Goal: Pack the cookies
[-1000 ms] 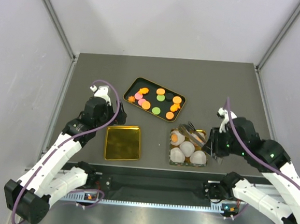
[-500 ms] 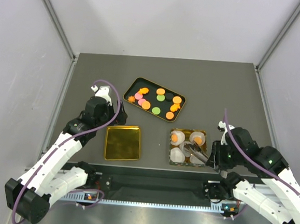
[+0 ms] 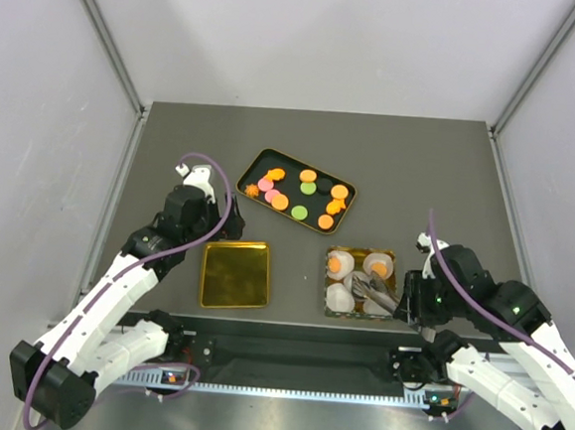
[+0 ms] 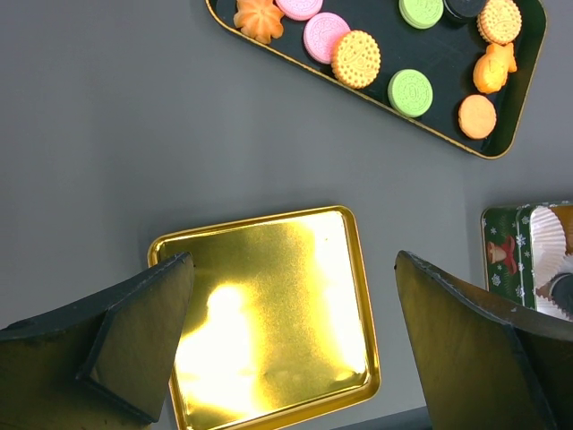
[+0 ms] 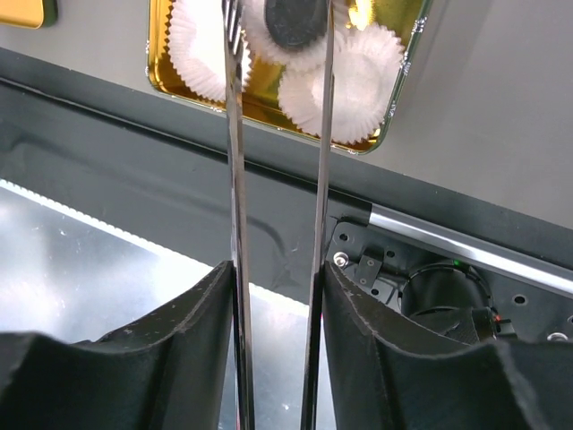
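Right gripper [image 5: 277, 296] was clamped on a pair of slim metal tongs [image 5: 235, 179]. The tong tips sat either side of a round black cookie [image 5: 295, 20] in a white pleated paper cup [image 5: 282, 55], inside the gold tin [image 5: 161, 63]. Left gripper [image 4: 291, 269] hung spread wide above a shiny gold square lid [image 4: 269, 313]. Orange, green and pink cookies [image 4: 355, 59] lay on the black oblong tray [image 4: 448, 67].
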